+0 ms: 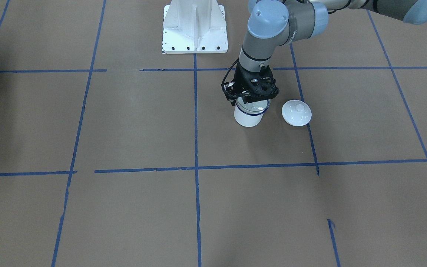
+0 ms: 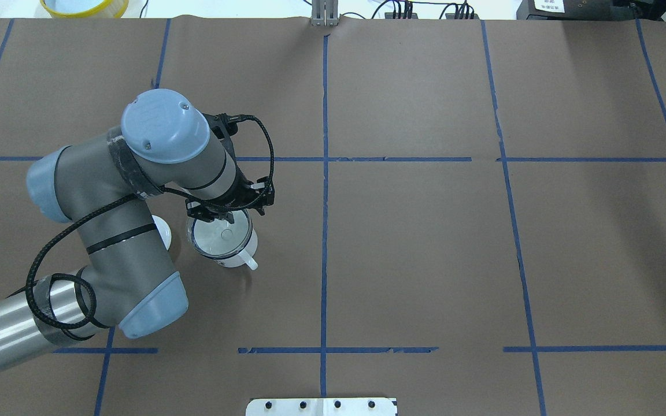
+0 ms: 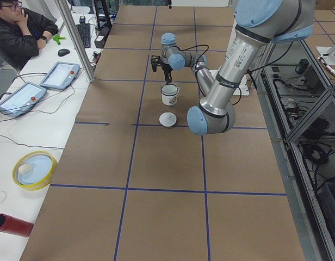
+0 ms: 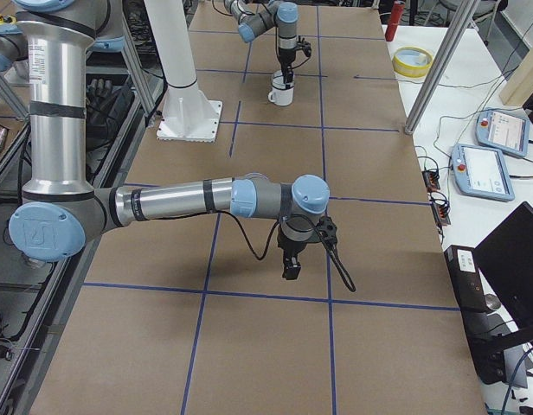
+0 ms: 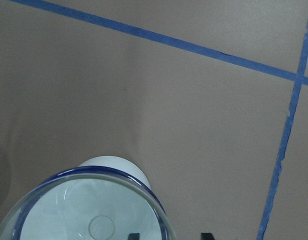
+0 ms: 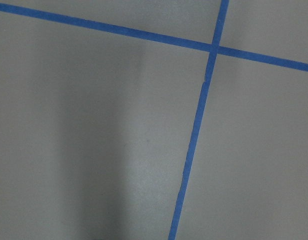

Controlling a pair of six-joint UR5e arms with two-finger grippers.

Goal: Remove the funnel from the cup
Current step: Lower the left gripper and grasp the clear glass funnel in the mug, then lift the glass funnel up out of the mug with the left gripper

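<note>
The cup (image 1: 248, 118) is a white mug with a dark blue rim, upright on the brown table; it also shows in the overhead view (image 2: 235, 257). The clear funnel (image 2: 221, 234) sits in its mouth, and its rim fills the lower left of the left wrist view (image 5: 94, 215). My left gripper (image 1: 252, 100) hangs right over the cup's far rim. It is half closed and closing, with one fingertip (image 5: 134, 235) inside and the other outside the rim. My right gripper (image 4: 291, 259) shows only in the exterior right view, low over bare table far from the cup; I cannot tell whether it is open or closed.
A white domed lid (image 1: 296, 113) with a knob lies beside the cup, partly under my left arm in the overhead view (image 2: 162, 231). The white robot base (image 1: 195, 29) stands behind. A yellow bowl (image 3: 34, 169) and an operator (image 3: 20, 32) are at the table's side.
</note>
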